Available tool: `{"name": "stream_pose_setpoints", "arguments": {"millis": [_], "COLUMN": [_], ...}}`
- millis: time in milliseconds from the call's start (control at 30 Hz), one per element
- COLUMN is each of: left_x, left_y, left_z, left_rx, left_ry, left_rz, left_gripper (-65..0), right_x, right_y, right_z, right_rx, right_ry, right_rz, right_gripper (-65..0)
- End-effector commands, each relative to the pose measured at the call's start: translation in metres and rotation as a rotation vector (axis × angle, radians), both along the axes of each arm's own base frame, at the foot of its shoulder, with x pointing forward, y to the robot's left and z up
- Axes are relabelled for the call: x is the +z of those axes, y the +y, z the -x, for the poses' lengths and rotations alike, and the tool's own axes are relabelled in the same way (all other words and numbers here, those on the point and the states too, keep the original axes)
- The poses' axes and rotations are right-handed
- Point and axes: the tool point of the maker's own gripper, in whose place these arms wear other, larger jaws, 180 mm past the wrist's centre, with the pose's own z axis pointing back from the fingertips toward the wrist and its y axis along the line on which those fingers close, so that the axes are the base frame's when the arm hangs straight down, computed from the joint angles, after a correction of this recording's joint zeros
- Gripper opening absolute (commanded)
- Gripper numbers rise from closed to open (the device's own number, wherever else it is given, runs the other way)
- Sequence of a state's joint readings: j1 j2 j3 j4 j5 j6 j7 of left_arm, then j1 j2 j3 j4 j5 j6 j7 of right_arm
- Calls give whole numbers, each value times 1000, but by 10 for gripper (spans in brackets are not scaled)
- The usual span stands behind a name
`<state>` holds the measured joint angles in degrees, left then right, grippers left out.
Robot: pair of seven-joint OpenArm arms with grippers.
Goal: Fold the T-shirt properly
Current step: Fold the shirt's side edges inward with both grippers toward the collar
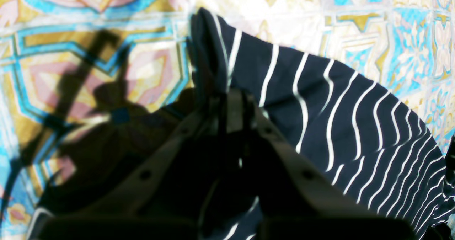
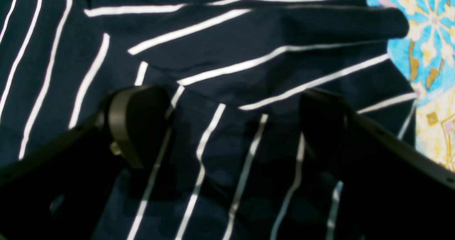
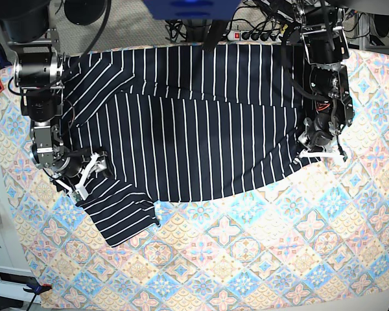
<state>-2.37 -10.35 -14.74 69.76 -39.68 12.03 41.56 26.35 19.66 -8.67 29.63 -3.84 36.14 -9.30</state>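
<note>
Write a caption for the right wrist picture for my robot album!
Open jaws of the right gripper hover over the striped T-shirt, with a corner of the tablecloth peeking out.

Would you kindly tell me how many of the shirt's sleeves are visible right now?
1: a sleeve of the shirt lies spread on the tablecloth near the open right gripper. The other sleeve may be hidden or bunched in the shut left gripper.

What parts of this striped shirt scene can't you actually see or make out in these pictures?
- Left wrist view: where the left end effector pinches the T-shirt is blurred and dark.
- Right wrist view: the right end effector stands open; the dark fingers hide the cloth under them.
- Base view: the area beyond the T-shirt's top edge is partly hidden by a blue overhead mount.
</note>
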Motion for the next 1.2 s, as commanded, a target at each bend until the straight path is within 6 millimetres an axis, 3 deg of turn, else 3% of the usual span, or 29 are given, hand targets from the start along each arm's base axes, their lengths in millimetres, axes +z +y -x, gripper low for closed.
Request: {"name": "stream_pose_setpoints", "arguments": {"millis": [0, 67, 300, 467, 767, 867, 1167], "left_x": [8, 8, 8, 8, 7, 7, 15], "left_y": [4, 4, 4, 4, 4, 4, 4], "left_z": [-7, -7, -7, -7, -5, -5, -7], "left_rx": [0, 0, 0, -2, -3, -4, -8], "left_ry": [-17, -17, -17, -17, -13, -13, -37], "left_rz": [-11, -11, -11, -11, -9, -10, -21], "left_gripper": [-650, -650, -650, -650, -650, -650, -650], "right_x": [3, 2, 1, 2, 21, 18, 58], "right_y": [2, 6, 12, 12, -8, -13, -24], "right_z": [-2, 0, 4, 3, -12, -3, -3], "right_rx": [32, 55, 77, 76, -28, -41, -5], "right_ry": [8, 18, 30, 25, -44, -34, -117], "right_rz": [9, 7, -16, -15, -62, -52, 80], "right_gripper": [-91, -151, -484, -636, -650, -650, -650]}}
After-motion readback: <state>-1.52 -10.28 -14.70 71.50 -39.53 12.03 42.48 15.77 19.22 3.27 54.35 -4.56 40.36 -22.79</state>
